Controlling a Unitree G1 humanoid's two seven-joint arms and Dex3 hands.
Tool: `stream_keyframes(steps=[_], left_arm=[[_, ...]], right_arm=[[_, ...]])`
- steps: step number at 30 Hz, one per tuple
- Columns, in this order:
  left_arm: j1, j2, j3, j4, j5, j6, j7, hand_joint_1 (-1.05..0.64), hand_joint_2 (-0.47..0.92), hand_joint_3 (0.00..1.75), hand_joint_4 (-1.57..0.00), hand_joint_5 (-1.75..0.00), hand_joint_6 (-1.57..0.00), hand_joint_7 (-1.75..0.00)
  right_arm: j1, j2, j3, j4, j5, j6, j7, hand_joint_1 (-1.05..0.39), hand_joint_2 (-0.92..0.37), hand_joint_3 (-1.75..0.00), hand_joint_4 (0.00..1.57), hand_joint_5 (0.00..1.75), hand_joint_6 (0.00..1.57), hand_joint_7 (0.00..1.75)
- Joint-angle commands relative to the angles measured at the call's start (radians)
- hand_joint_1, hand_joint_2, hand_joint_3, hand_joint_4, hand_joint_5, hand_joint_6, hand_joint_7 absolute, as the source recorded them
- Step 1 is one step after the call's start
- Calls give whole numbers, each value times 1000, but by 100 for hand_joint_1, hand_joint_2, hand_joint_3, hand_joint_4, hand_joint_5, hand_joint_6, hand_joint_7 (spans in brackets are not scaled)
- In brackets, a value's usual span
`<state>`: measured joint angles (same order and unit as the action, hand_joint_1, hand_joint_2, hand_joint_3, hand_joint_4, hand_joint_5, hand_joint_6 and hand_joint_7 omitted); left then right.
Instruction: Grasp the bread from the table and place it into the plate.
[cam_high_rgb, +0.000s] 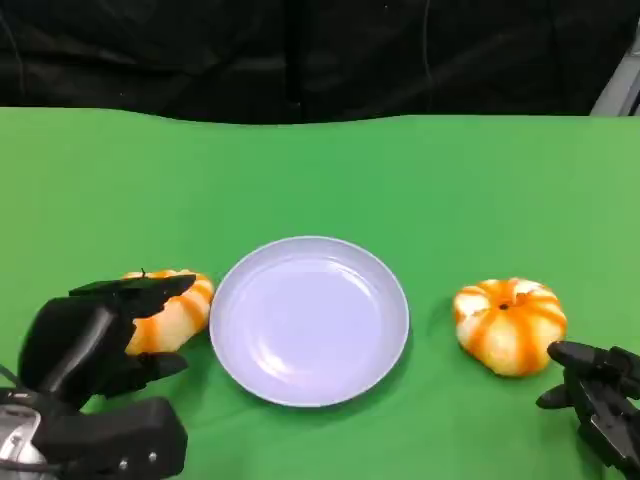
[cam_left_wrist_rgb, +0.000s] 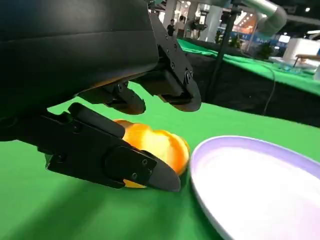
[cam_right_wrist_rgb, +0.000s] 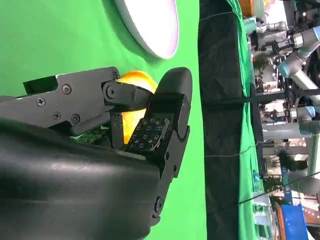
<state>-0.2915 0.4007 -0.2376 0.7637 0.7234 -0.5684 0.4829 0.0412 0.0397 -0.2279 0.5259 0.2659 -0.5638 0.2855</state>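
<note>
A round orange-and-white bread (cam_high_rgb: 178, 308) lies on the green table just left of the white plate (cam_high_rgb: 308, 320). My left hand (cam_high_rgb: 100, 335) brackets it, with fingers over its top and one below near the table. In the left wrist view, the bread (cam_left_wrist_rgb: 156, 146) sits between the lower finger (cam_left_wrist_rgb: 120, 162) and the upper fingers (cam_left_wrist_rgb: 170, 90), with a gap above it. A second bread (cam_high_rgb: 510, 325) rests right of the plate. My right hand (cam_high_rgb: 595, 390) hovers just in front of it, fingers apart and holding nothing. The right wrist view has this bread (cam_right_wrist_rgb: 134, 100) behind the fingers.
The green table (cam_high_rgb: 450, 190) stretches back to a black curtain (cam_high_rgb: 300, 60) along its far edge. The plate rim (cam_left_wrist_rgb: 210, 155) lies close beside the left bread. In the right wrist view the plate (cam_right_wrist_rgb: 150, 25) sits beyond the right bread.
</note>
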Motion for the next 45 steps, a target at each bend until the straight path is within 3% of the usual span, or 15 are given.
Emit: stream_keyframes(steps=[1,34,40,44,45], left_arm=[[-19,29,-16,20,-3,17,8,-58,92,3,-55,0,-61,0],[-162,-17,-143,300,-32,90,2,-60,92,11,-48,-1,-55,0],[-173,-23,-150,330,-54,82,-7,-47,92,8,-50,-1,-55,0],[-175,-24,-156,343,-62,73,0,-29,91,3,-51,-1,-55,0],[-175,-24,-158,345,-62,69,3,-17,89,2,-52,-1,-56,0]], right_arm=[[-3,-8,-8,5,6,-17,-3,-5,-92,-41,69,130,108,34],[10,-12,-14,-9,10,-7,-4,-6,-92,-42,69,128,102,42],[4,-14,-16,2,16,-13,7,-6,-92,-42,70,128,101,44],[2,-15,-19,5,16,-16,9,-5,-92,-42,70,129,101,45],[2,-15,-20,5,16,-15,8,-5,-92,-42,70,129,101,46]])
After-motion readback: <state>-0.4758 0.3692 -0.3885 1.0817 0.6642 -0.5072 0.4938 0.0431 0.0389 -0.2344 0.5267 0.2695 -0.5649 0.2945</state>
